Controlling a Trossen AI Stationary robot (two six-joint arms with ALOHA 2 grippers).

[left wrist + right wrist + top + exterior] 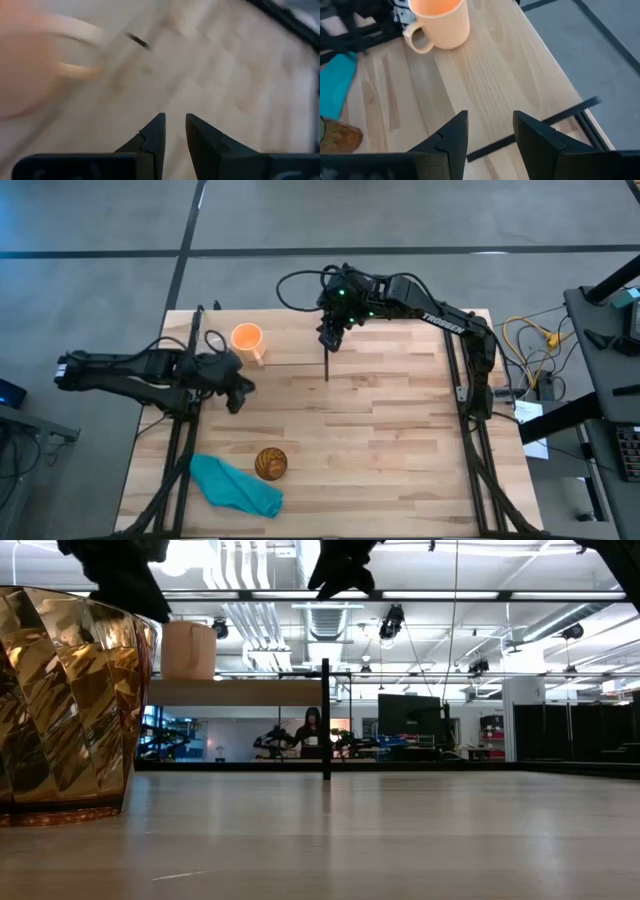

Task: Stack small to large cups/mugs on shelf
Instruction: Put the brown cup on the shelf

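The orange mug (247,340) stands upright on its base on the left part of the light wood shelf (400,340), handle toward the table's near side; it also shows as mug (440,22) and mug (188,650). The amber patterned tumbler (271,463) stands on the table near its front edge, large in the low view as tumbler (70,700). No clear cup shows. My left gripper (240,395) hovers near-side of the mug, fingers a little apart (175,130). My right gripper (328,340) hangs open above the shelf by the black divider (327,368), right gripper (490,130).
A teal cloth (235,485) lies crumpled on the table beside the tumbler, toward the near left corner. Black frame posts (465,380) run along both table sides. Bare wood stretches across the table's middle and right (400,440). Cables lie beyond the right edge.
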